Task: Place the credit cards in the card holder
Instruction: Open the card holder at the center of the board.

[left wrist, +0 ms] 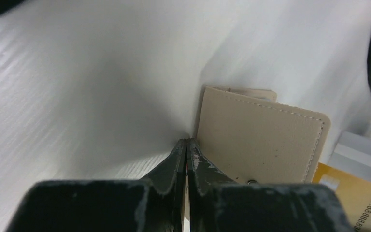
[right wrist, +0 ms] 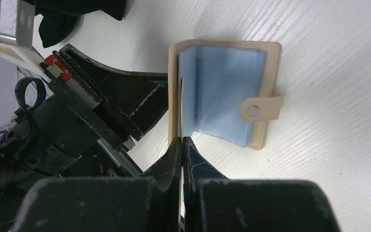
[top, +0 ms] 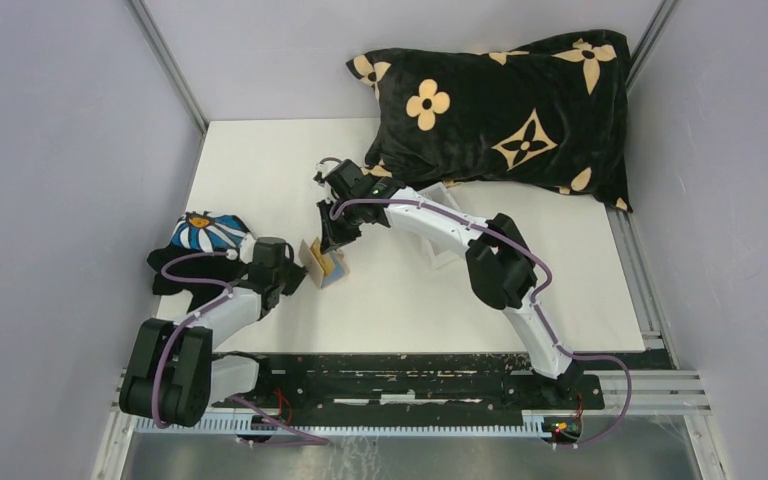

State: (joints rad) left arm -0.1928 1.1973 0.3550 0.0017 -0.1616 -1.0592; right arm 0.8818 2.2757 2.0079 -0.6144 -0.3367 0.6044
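Observation:
The tan card holder (right wrist: 269,72) lies open on the white board, its blue sleeves (right wrist: 222,92) showing and its snap tab to the right. Its left cover (left wrist: 261,140) stands up. My left gripper (left wrist: 187,143) is shut, its tips against that cover's outer face, coming from the left (top: 303,264). My right gripper (right wrist: 181,140) reaches down from above (top: 333,243), shut on a thin card seen edge-on, which runs into the holder beside the raised cover. A yellowish credit card (left wrist: 355,195) shows past the cover's far edge.
A black pillow with tan flowers (top: 505,110) fills the back right. A dark cloth with a daisy print (top: 205,235) lies at the left edge, by my left arm. A clear plastic box (top: 447,228) sits partly under my right arm.

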